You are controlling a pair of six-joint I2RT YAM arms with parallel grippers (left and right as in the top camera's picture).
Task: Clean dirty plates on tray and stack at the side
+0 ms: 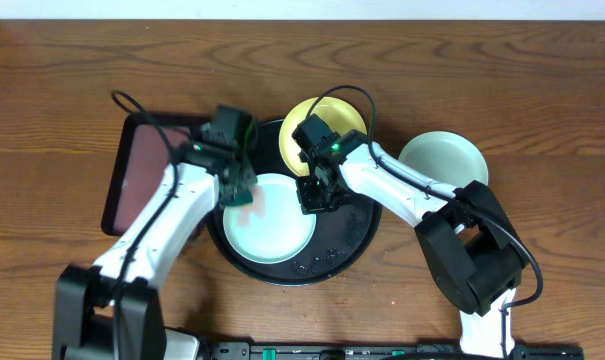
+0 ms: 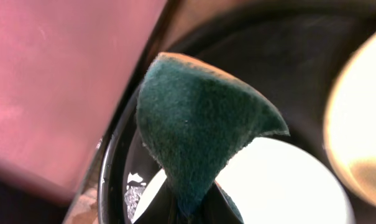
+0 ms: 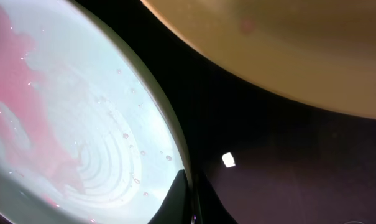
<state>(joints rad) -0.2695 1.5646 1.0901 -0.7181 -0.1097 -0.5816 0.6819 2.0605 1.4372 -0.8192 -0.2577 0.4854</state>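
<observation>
A pale blue-green plate lies in the round black tray; the right wrist view shows a red smear on it. My left gripper is shut on a dark green sponge at the plate's upper left rim. My right gripper is shut on the plate's right rim. A pale yellow plate rests at the tray's back edge, also in the right wrist view. A second blue-green plate sits on the table to the right of the tray.
A dark maroon rectangular tray lies left of the black tray, under my left arm; it shows in the left wrist view. Water drops dot the black tray's front. Wooden table all around.
</observation>
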